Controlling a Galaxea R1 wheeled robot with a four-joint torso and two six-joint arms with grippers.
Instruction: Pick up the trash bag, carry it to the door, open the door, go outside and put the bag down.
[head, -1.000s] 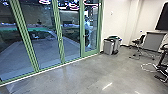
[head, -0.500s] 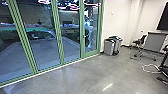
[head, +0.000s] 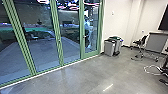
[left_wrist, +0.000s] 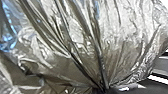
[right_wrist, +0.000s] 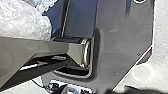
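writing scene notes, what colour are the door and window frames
Green, seen best in the head view: door frame, window frames.

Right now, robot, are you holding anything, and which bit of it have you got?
A shiny, silvery-grey plastic trash bag, by its gathered neck, where the folds bunch together at my left end effector.

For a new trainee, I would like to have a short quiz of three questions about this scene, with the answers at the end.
1. Multiple choice: in the head view, what stands closest to the glass door?
a) the swivel chair
b) the trash bins
c) the white cable
2. True or false: the glass door is wide open.
3. Complete with "together" or "apart": in the left wrist view, the folds of the trash bag draw ____ at one spot.

Key: 1 b; 2 false; 3 together
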